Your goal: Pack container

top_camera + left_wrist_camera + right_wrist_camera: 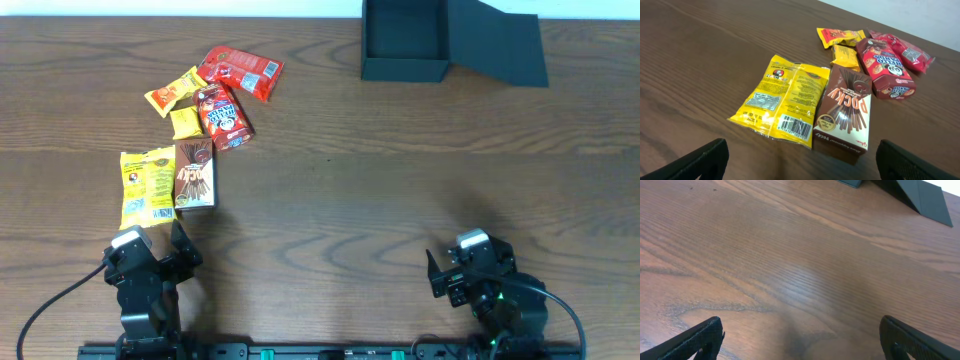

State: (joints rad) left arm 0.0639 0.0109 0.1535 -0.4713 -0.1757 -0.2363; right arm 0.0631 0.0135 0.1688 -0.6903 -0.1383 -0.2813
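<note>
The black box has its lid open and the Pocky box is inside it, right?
Not quite. The lid is open, but the Pocky box lies on the table beside a yellow packet, not inside the container. The overhead view shows it.

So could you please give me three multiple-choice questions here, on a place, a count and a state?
1. Where is the container in the overhead view? A) far edge, right of centre B) between the arms C) among the snacks
2. How many snack packs lie on the table? A) three B) six C) nine
3. The container's lid is: A) shut B) open C) missing
Answers: 1 A, it sits at the top edge. 2 B, six lie grouped at left. 3 B, the flap is folded back, inside showing.
</note>
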